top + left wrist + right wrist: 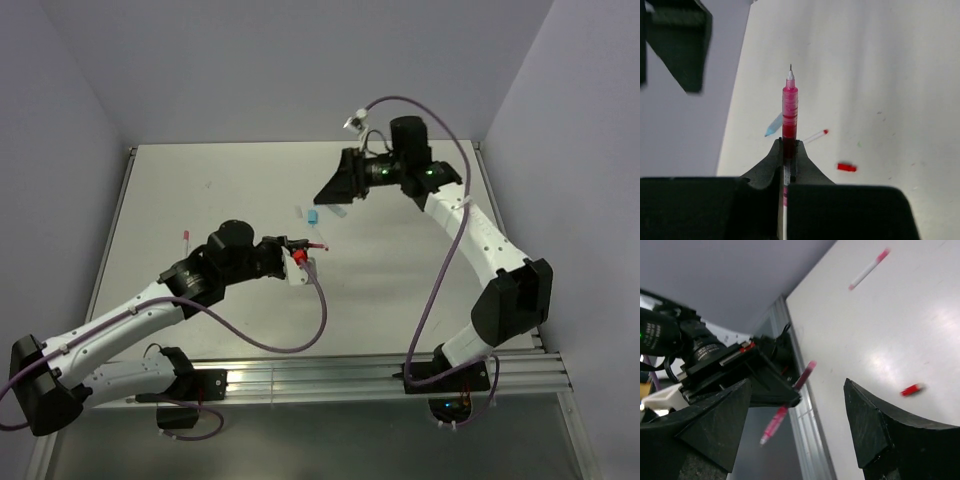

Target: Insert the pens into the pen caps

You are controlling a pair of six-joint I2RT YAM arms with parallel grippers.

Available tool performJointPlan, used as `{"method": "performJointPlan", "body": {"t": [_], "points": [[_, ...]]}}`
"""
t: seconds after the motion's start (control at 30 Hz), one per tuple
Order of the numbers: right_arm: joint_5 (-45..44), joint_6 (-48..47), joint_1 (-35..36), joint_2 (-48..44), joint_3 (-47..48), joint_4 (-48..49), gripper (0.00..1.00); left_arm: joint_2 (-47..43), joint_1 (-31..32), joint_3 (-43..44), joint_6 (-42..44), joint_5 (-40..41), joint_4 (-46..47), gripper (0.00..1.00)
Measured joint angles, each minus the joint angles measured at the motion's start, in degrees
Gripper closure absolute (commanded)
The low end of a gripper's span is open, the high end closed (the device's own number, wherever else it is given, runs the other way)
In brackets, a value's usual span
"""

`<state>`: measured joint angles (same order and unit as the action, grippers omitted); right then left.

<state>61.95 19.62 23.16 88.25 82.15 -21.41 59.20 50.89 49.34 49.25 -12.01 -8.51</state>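
Left gripper (789,146) is clamping fully down on the red pen (790,105). The jaws are pinching the lower barrel with no gap showing. The pen is sticking straight out past the fingertips, with the bare metal tip pointing away from the wrist and no cap on it. It is hanging above the table (200,190) and touching nothing else.

Right gripper (335,195) is standing wide open. In the right wrist view both fingers (885,430) are spread far apart, gripping nothing and touching nothing. It is hovering over the far middle of the table, facing the left gripper and well apart from it.

The light blue cap (313,216) is lying on the table between the two grippers, nearer the right one. From the left wrist a light blue pen is showing just left of the held pen's barrel, partly hidden behind it.

A white pen (816,135) with a red end is lying flat just right of the held pen. The red cap (846,167) is lying loose on the table a bit further right and nearer the camera.

Another red-ended pen (186,236) is lying on the left side of the table, well apart from both grippers.
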Motion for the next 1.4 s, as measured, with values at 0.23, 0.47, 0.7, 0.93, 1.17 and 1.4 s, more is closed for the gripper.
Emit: {"method": "performJointPlan", "body": {"t": [0.23, 0.47, 0.7, 0.93, 1.17, 1.4], "points": [[-0.2, 1.2, -13.6, -0.4, 4.0, 2.3, 0.17, -0.3, -6.2, 1.6, -31.6, -9.7, 5.8, 1.00], [4.0, 7.3, -13.6, -4.0, -5.7, 11.6, 0.27, 5.5, -18.8, 1.9, -74.3, -16.6, 24.2, 1.00], [2.7, 14.5, -8.8, -8.2, -15.9, 19.7, 0.33, 11.1, -21.2, -1.0, -97.6, -18.7, 37.9, 1.00], [0.0, 15.2, 2.4, -10.1, -17.5, 23.6, 0.43, 11.8, -21.2, -1.0, -104.7, -18.1, 41.5, 1.00], [-2.2, 15.9, 3.2, -9.6, -17.4, 24.2, 0.60, 11.8, -21.2, -1.0, -107.3, -18.1, 42.3, 1.00], [-2.8, 16.4, 3.2, -8.9, -17.4, 24.3, 0.69, 11.9, -21.2, -1.0, -108.8, -18.1, 43.5, 1.00]]}}
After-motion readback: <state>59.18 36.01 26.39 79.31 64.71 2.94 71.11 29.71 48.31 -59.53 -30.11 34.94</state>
